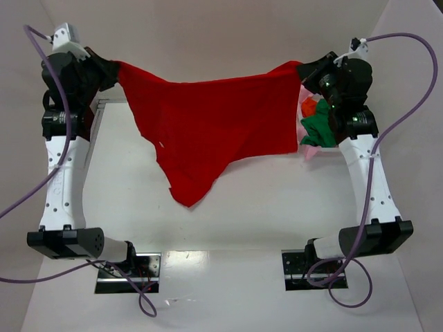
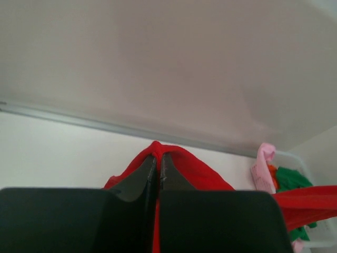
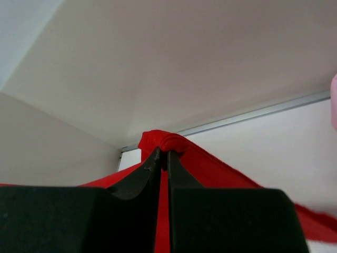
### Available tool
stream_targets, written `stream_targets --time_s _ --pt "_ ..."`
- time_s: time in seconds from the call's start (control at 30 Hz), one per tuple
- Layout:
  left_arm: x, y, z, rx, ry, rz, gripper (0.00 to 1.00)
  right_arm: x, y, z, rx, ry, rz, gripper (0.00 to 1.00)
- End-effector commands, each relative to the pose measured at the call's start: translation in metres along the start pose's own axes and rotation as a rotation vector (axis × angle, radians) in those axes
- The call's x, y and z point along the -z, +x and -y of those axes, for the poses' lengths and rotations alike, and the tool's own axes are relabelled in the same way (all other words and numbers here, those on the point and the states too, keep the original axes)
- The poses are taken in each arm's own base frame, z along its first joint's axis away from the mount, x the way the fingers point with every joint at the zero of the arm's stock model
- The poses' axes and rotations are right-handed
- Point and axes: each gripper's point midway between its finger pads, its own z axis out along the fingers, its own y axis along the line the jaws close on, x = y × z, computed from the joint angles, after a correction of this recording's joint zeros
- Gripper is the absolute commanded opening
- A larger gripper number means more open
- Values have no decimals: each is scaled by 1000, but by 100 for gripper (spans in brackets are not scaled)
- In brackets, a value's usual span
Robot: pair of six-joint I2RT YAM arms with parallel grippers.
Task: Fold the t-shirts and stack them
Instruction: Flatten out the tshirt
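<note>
Two corners of red t-shirt (image 1: 208,124) pinched tight, left claw (image 2: 158,158), right claw (image 3: 164,154), hem hanging free above table (image 1: 228,228).

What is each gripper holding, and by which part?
Both hold the red t-shirt by its upper edge: the left gripper pinches a bunched fold at one end, the right gripper at the other.

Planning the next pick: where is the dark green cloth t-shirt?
Top view, right side: the dark green cloth t-shirt lies bunched beside the right arm, next to orange cloth.
</note>
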Motion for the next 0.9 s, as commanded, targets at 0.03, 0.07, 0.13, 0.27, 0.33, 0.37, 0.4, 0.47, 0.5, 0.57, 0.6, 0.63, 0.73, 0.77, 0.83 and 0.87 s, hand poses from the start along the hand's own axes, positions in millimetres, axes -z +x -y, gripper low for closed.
stream_targets --time_s 0.03,0.07,0.13,0.27,0.33,0.37,0.4,0.47,0.5,0.57,0.6,0.63,0.73,0.77,0.83,0.87 --pt "50 -75 26 -59 14 211 0 47 -47 -41 48 -96 132 0" --pt "57 -82 29 -61 14 233 0 58 -47 -43 37 -103 138 0" --pt "78 -93 35 -73 15 266 0 72 -47 -46 38 -111 149 0" --pt "115 -99 38 -81 1 309 0 107 -40 -51 30 -142 146 0" --pt "140 -104 39 -90 -14 343 0 130 -39 -56 24 -157 149 0" --pt "146 -100 38 -90 -17 337 0 135 -34 -56 12 -165 137 0" --pt "156 -102 41 -90 -12 346 0 143 -31 -57 1 -175 130 0" --pt "178 -99 38 -97 -28 370 0 165 -26 -57 -7 -188 143 0" --pt "199 -103 43 -99 -13 405 0 173 -26 -58 -5 -196 152 0" --pt "216 -102 39 -94 -36 431 0 192 -17 -56 -4 -204 143 0" --pt "235 -101 42 -95 -24 458 0 199 -15 -58 -10 -217 143 0" --pt "245 -101 42 -94 -26 478 0 202 -8 -53 -13 -209 133 0" --pt "286 -101 47 -88 -5 542 0 229 -6 -57 -6 -240 153 0" --pt "295 -102 48 -83 -2 560 0 240 -6 -59 -13 -249 161 0" --pt "316 -106 51 -72 15 595 0 253 -13 -70 -14 -281 178 0" --pt "320 -109 51 -68 10 609 0 263 -16 -76 -8 -307 189 0"
